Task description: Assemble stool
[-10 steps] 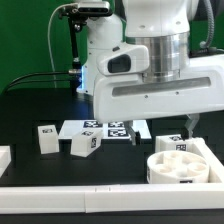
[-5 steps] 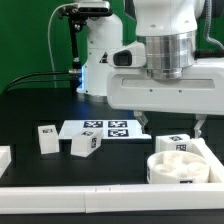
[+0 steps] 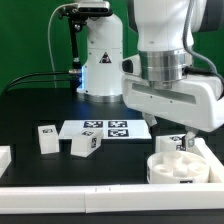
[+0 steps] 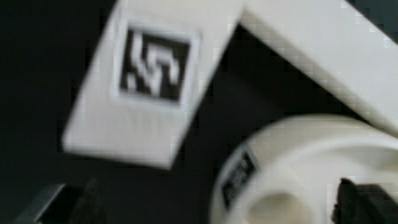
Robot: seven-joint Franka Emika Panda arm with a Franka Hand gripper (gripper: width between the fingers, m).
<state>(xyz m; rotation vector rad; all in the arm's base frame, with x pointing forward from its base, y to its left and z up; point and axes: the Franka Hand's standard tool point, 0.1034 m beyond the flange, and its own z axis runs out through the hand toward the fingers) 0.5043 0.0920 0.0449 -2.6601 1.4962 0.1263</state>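
A: What's the gripper doing?
B: Jaws are spread wide with nothing between them. It hovers over the tabletop's near corner on the exterior view's right, hand pointing nearly straight down.
A: What's under it?
B: The seat disc, rim up, tucked into that corner against the border rails. A tagged leg lies just behind the disc. Can't tell if they touch. The wrist view shows the same leg beside the disc.
A: Other parts?
B: A second leg and a third leg sit toward the exterior view's left, by the near edge of the marker board. Nothing is joined yet.
A: Target?
B: My guess is the tagged leg by the disc. It could be the disc itself. The frames don't settle it.
A: How should it take the leg?
B: Turn the wrist to line up with the leg first and set the jaws across the leg's narrow faces. Centre over the middle of the leg, not one end. Come straight down. Room is tight, with the disc on one side and a rail on the other. A finger that clips the disc rim will likely shove the disc. Close only when both fingers bracket the leg. It's smooth, chunky plastic, so an off-centre grip will probably let it swing on lift.
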